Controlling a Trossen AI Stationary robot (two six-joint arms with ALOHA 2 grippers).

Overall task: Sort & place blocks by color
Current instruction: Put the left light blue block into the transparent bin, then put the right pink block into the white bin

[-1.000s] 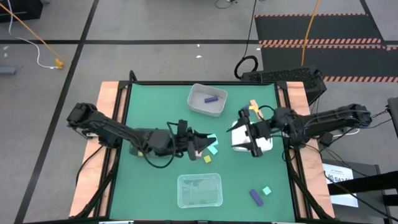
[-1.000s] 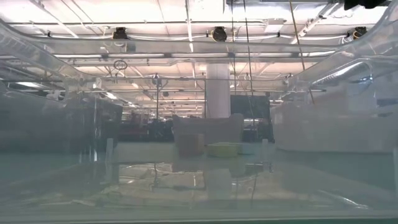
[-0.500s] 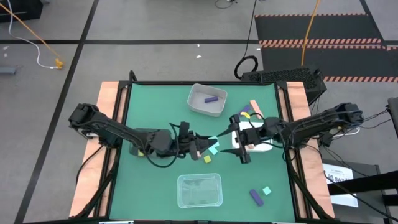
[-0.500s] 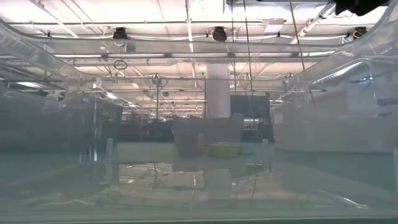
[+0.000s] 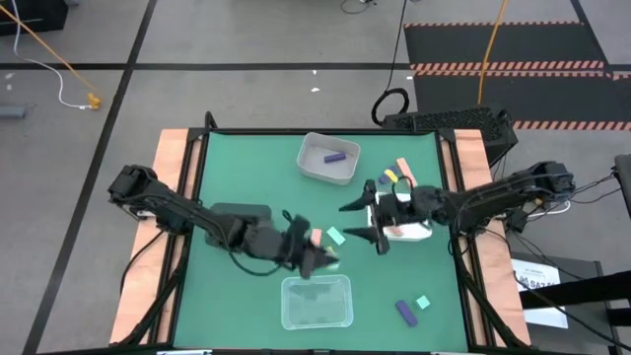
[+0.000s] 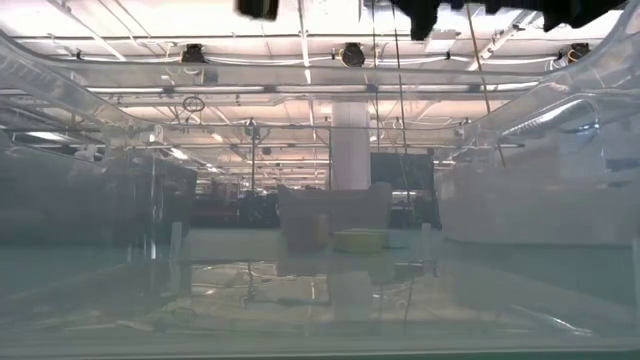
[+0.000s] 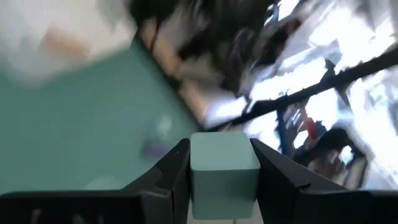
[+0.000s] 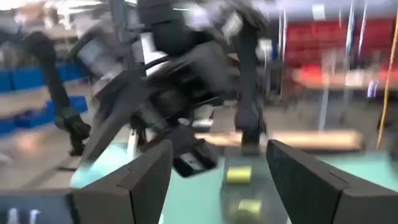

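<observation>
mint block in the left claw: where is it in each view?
High: hidden inside the left claw, at the clear tray's far rim.
Low: not in it.
Left wrist: mint block at bottom centre, clamped between the fingers.
Right wrist: cannot tell.
Shared landmark: green mat, also behind the block in the left wrist view.

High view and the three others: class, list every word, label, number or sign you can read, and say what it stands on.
None can be read.
White sheet right of the table: dark print, too small to read.
Low and wrist views: no readable text.
</observation>
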